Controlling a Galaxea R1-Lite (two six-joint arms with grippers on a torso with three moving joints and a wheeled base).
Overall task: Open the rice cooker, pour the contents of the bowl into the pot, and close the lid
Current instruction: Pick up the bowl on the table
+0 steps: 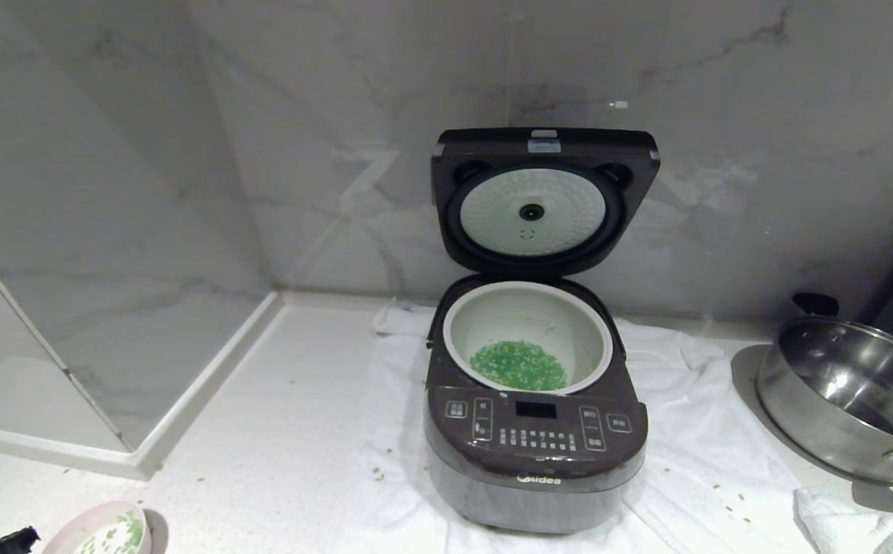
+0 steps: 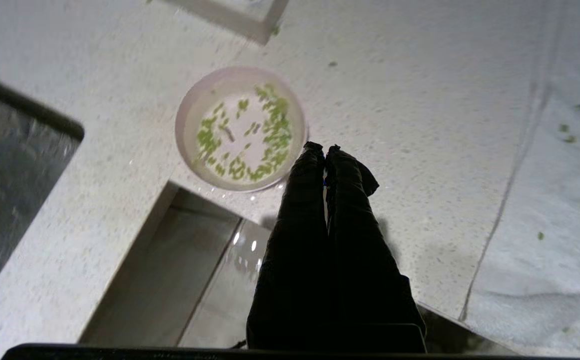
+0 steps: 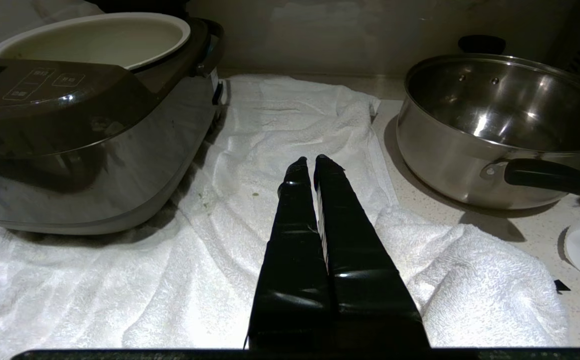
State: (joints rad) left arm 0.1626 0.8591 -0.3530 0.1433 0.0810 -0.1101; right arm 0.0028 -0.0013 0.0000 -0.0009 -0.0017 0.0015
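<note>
Fingers, left gripper (image 2: 323, 148): pressed together, holding nothing; tips hang over the bench (image 2: 419, 125) just beside the bowl's rim, near the bench's front edge.
Fingers, right gripper (image 3: 309, 161): together, empty; well above the white towel (image 3: 294, 115), between the rice cooker and the steel pan (image 3: 499, 125).
Rice cooker (image 1: 534, 454): boxy, dark brown-grey, rounded corners; front panel with buttons and a small display, "Midea" logo below. Sits on the towel, toward the back of the bench by the marble wall.
Lid (image 1: 544, 201): hinged up, standing nearly upright at the cooker's rear; underside carries a round pale plate with a dark centre.
Pot (image 1: 529, 312): round, pale, wide rim, seated in the cooker body.
Green bits (image 1: 518, 364): bright green heap on the pot's floor, toward the front.
Bowl (image 2: 241, 128): small, round, pale pink with white inside; upright near the bench's front left edge, a scatter of green bits left inside, mostly along one side.
Strays: a few green bits on the bench and towel around the cooker.
Steel pan: shiny, black handles, at the right side of the bench, apart from the cooker.
</note>
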